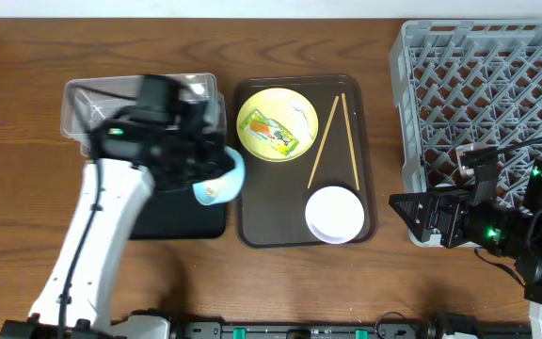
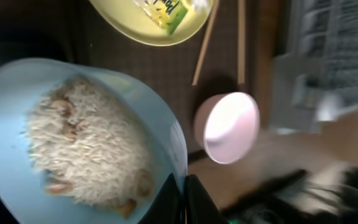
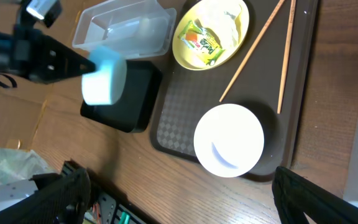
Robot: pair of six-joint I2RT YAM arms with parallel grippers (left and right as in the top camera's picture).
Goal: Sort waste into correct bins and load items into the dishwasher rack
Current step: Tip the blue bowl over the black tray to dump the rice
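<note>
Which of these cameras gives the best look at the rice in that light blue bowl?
The left wrist view: it looks straight into the blue bowl, so the rice and beige crumbs are plain. The overhead view shows only part of the bowl's inside, with some rice, beside the arm. The right wrist view shows it from the side, contents hidden.

Setting: a robot test bench is suggested, staged as a dishwashing station.
Surface: a wood-grain table [image 1: 26, 188] is seen.
Evidence, 3 o'clock: a grey dishwasher rack [image 1: 483, 94] is placed.
Evidence, centre: a brown serving tray [image 1: 252, 221] is laid with crockery.
</note>
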